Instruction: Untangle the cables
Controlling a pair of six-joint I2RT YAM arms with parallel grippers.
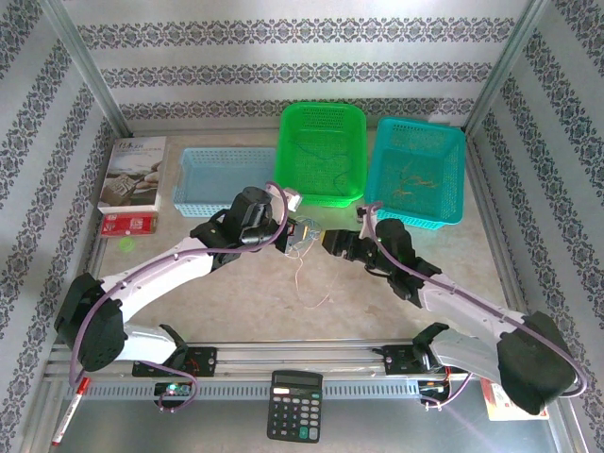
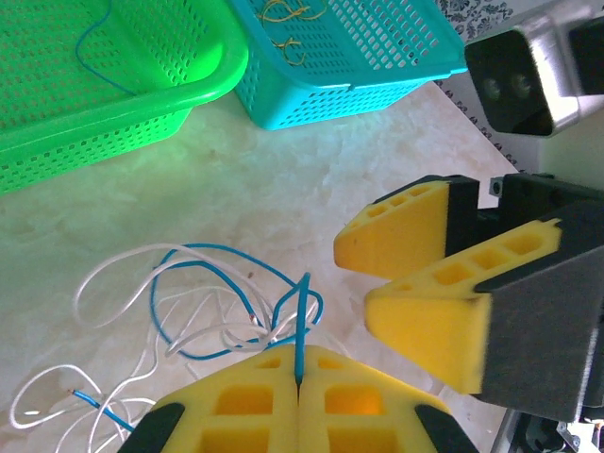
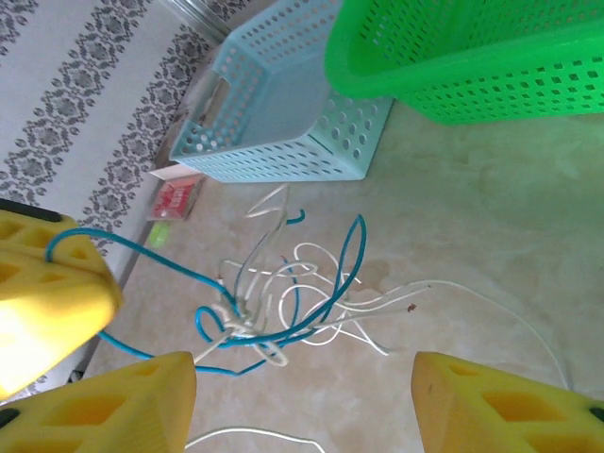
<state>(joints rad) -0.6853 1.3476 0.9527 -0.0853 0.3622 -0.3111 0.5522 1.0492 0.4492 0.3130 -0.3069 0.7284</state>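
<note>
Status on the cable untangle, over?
Left gripper shut on the blue cable. Right gripper open, holding nothing. Blue cable tangled with the white cables above the table. Green basket behind, apart from the tangle.

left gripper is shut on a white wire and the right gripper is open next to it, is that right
Not quite. The left gripper is shut on a blue wire, not a white one; the left wrist view shows it pinched between the pads. The right gripper is open next to it, as you said.
</note>
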